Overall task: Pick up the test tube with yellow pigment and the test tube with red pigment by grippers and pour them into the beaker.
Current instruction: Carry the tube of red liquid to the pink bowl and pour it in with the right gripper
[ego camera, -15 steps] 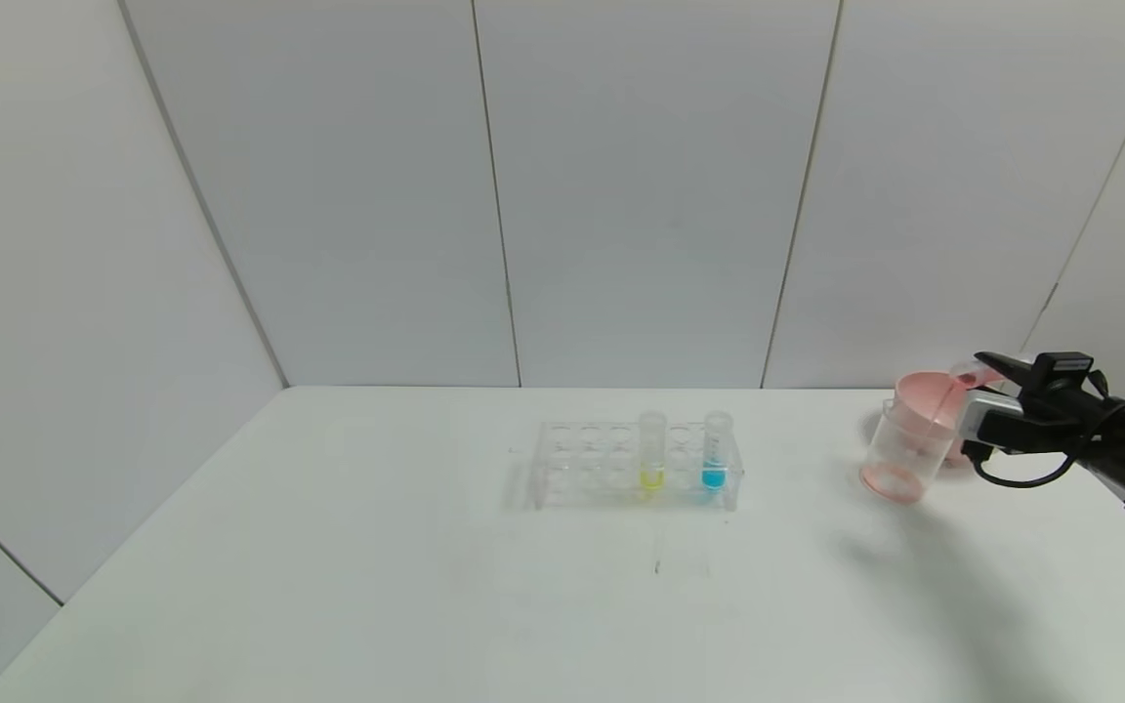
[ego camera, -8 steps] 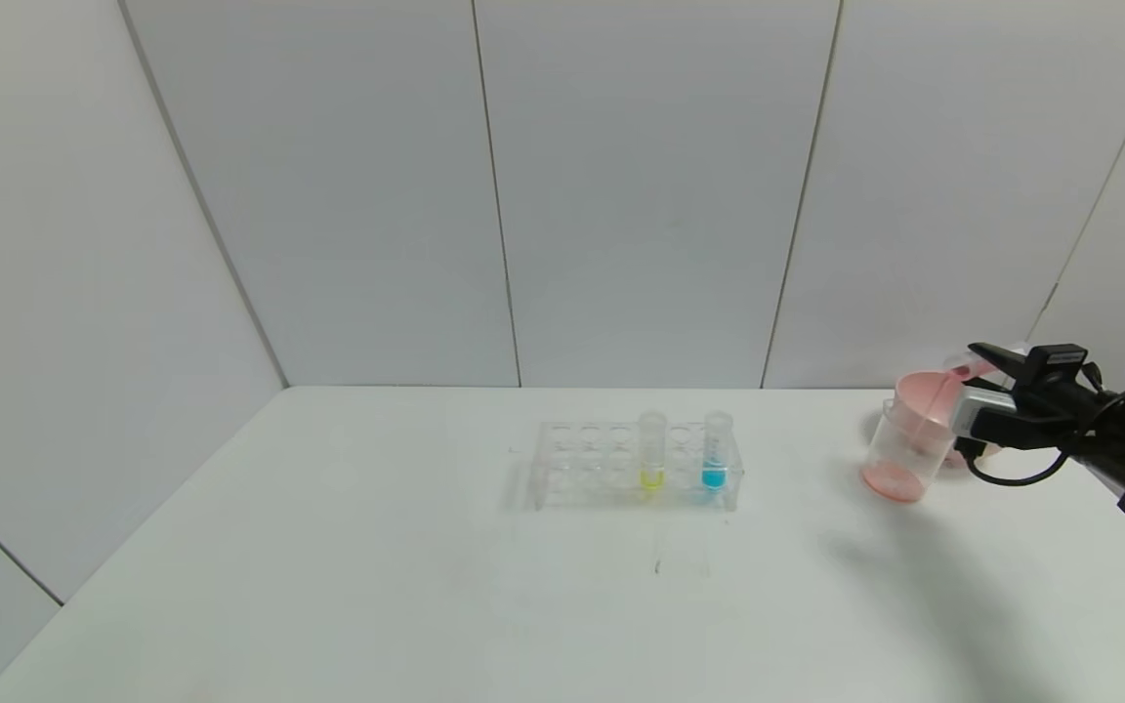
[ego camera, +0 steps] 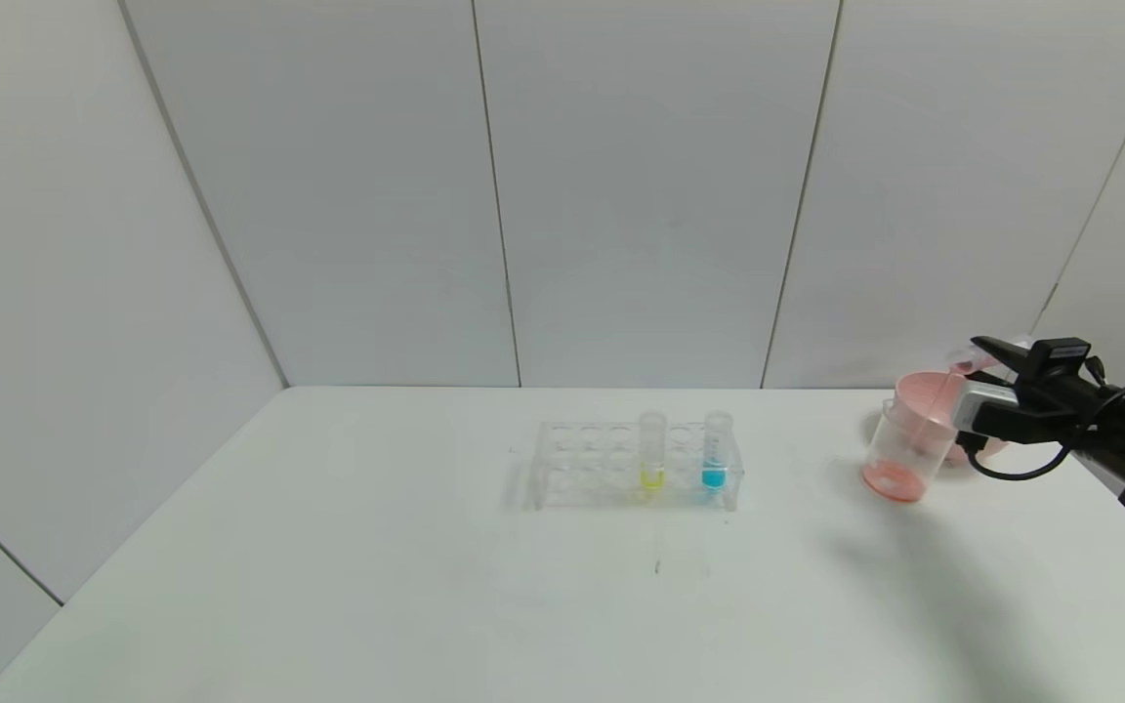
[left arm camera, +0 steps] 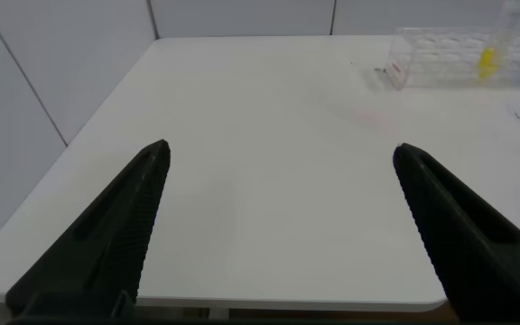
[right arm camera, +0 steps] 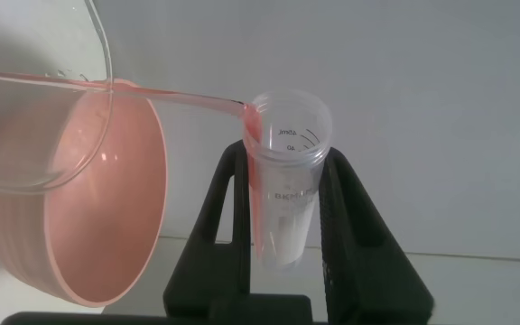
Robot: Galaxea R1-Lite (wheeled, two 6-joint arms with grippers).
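head view: the right gripper (ego camera: 980,363) pinches the test tube with red pigment (ego camera: 973,362), tipped over the rim of the beaker (ego camera: 904,444) at the table's (ego camera: 328,586) right side. a thin red stream runs into the beaker, where red liquid pools at the bottom. a pink bowl (ego camera: 953,410) sits just behind the beaker. the test tube with yellow pigment (ego camera: 652,451) stands upright in the clear rack (ego camera: 582,464) at table centre, beside a blue-liquid tube (ego camera: 716,451).

left wrist view: the left gripper (left arm camera: 283,235) hangs over the table's near left corner, fingers spread wide (holding nothing), well apart from the rack (left arm camera: 441,65).

right wrist view: the fingers (right arm camera: 346,226) clamp the tube (right arm camera: 283,181) on both sides; the stream crosses the beaker rim (right arm camera: 79,135).
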